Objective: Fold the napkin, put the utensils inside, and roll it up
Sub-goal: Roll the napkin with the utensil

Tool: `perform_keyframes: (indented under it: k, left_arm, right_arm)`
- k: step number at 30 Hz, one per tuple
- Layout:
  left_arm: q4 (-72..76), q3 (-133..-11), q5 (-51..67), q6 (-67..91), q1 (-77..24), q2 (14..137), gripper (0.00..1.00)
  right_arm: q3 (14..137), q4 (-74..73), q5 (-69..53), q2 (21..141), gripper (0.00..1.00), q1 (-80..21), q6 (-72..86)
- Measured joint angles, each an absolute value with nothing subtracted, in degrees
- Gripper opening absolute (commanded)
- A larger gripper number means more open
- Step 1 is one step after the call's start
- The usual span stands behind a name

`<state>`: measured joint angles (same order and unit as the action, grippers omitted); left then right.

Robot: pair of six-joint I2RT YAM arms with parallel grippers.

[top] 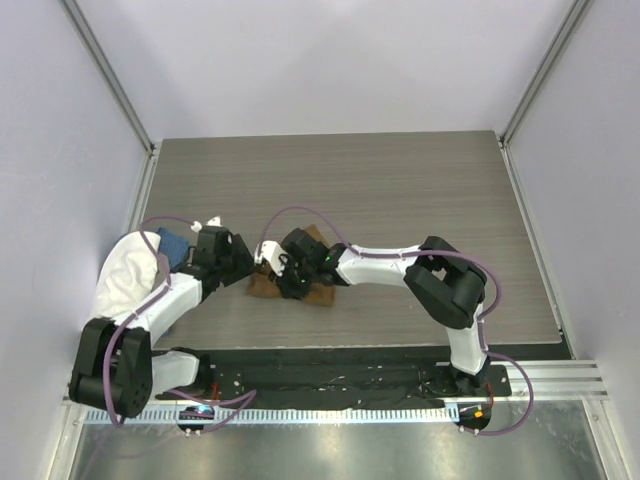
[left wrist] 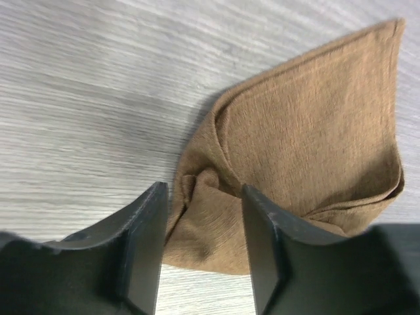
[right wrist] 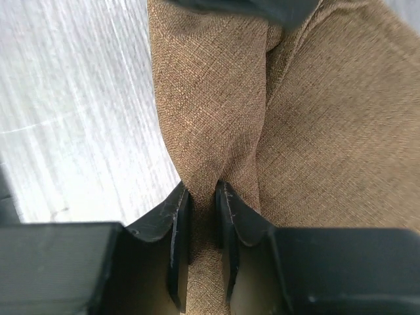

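The tan-brown napkin (top: 318, 292) lies bunched on the grey table between the two arms. My right gripper (right wrist: 203, 190) is shut on a pinched ridge of the napkin (right wrist: 216, 98), cloth squeezed between both fingers. My left gripper (left wrist: 203, 197) is open, its fingers straddling a crumpled corner of the napkin (left wrist: 308, 131) just above the table. In the top view the left gripper (top: 245, 262) and right gripper (top: 283, 272) meet at the napkin's left edge. The gold spoon is hidden or out of view.
A white cloth (top: 125, 275) and a blue cloth (top: 172, 245) lie at the table's left edge beside the left arm. Grey walls enclose the table (top: 400, 190) on three sides.
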<state>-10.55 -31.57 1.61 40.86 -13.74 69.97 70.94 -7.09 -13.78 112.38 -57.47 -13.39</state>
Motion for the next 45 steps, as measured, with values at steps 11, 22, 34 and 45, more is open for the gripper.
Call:
perform_keyframes:
  k: [11,22,34,45]
  left_arm:
    - [-10.8,-25.6,0.4,40.5,-13.7,57.2,0.61]
    - [-4.5,-18.3,6.3,43.0,-13.7,55.5,0.61]
    - [5.7,-18.1,10.3,44.9,-13.7,62.4,0.59]
    - [9.4,-18.7,13.0,46.3,-13.7,68.8,0.34]
  right_arm:
    - [79.3,-19.3,-30.1,117.3,0.2,-51.2,-2.8]
    - [81.7,-20.2,-52.7,125.0,0.18,-43.1,6.2]
    - [82.4,-18.0,-61.0,129.0,0.17,-40.8,9.5]
    - [82.6,-18.1,-60.8,129.2,0.26,-40.7,10.4]
